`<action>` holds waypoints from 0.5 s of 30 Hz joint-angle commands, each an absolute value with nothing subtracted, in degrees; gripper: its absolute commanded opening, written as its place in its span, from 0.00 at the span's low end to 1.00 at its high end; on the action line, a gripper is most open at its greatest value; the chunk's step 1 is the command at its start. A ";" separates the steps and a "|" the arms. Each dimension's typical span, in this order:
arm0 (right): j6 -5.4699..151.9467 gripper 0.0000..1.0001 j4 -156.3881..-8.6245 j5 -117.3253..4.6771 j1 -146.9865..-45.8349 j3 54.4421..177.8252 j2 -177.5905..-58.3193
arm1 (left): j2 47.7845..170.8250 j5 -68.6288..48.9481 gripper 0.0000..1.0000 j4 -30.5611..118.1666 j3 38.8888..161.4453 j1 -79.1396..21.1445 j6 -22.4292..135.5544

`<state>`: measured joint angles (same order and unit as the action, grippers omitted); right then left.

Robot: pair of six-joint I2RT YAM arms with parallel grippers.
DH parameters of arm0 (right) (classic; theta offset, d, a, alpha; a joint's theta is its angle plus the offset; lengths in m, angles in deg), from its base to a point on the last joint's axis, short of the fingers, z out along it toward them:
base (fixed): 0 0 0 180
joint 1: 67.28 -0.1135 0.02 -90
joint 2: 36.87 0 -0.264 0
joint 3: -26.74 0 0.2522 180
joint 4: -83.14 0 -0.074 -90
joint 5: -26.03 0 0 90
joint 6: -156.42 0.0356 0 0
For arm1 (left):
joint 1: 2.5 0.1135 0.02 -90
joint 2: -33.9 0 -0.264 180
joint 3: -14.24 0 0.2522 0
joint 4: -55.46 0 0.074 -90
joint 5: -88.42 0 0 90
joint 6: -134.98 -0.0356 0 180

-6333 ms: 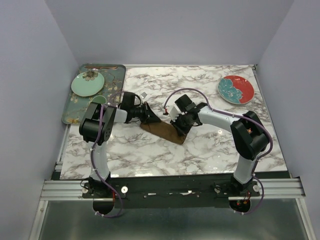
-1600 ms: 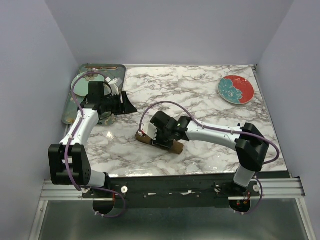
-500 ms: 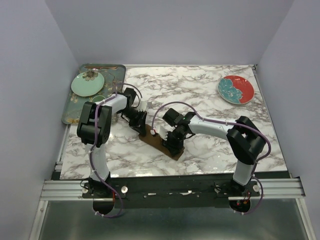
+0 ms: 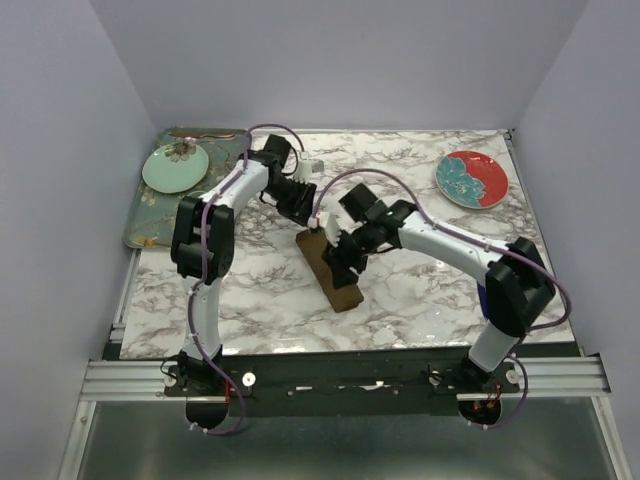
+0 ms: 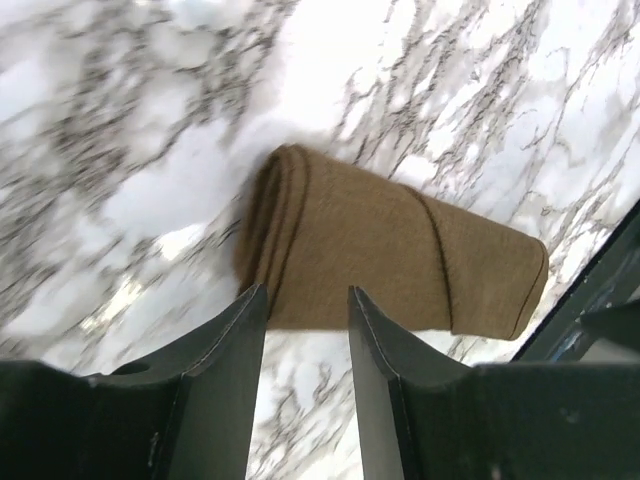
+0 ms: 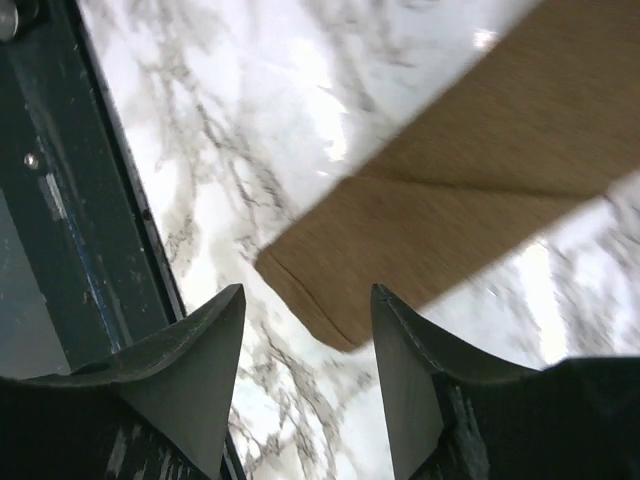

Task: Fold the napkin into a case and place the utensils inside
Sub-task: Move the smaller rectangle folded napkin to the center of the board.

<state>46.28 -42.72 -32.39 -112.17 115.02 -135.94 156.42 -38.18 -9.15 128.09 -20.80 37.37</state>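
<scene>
The napkin, folded into a narrow brown case [image 4: 331,272], lies slantwise on the marble table [image 4: 420,290] at mid-table. In the left wrist view the case [image 5: 390,250] shows a rolled end just beyond my left gripper [image 5: 306,292], which is open over bare marble. That left gripper [image 4: 303,205] hangs over the case's far end. My right gripper [image 4: 338,255] is above the case's near end, open, and the case's corner [image 6: 340,290] lies ahead of its fingertips [image 6: 308,290]. One thin copper-brown utensil [image 4: 203,133] rests along the tray's far edge.
A dark green floral tray [image 4: 143,222] sits at the far left with a pale green plate [image 4: 175,167] on it. A red and teal plate [image 4: 471,179] lies at the far right. A black metal rail [image 4: 340,375] runs along the near edge.
Both grippers have opened wider. The left gripper has moved toward the far side, and the case's far end has swung with it, so the case lies steeper.
</scene>
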 commanded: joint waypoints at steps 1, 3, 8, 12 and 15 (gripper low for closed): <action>43.32 0.62 -36.71 -29.95 -102.37 115.03 -132.50 | 147.99 -31.04 0.48 -11.91 124.08 -16.21 34.27; 41.12 0.66 -34.07 -30.39 -99.03 114.42 -131.72 | 144.91 -28.57 0.48 -11.91 119.00 -16.03 31.55; 37.69 0.66 -33.18 -34.08 -96.82 112.05 -129.25 | 145.77 -26.45 0.43 -11.30 113.87 -16.47 30.31; 36.11 0.66 -32.92 -35.84 -96.38 110.20 -128.28 | 149.82 -24.35 0.39 -10.07 115.09 -18.93 29.25; 35.75 0.66 -31.87 -36.72 -94.89 109.14 -127.23 | 154.12 -22.59 0.38 -9.63 118.87 -21.48 28.37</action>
<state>38.37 -34.94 -34.23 -96.32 111.09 -129.91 148.83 -26.77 -10.46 115.02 -18.42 30.94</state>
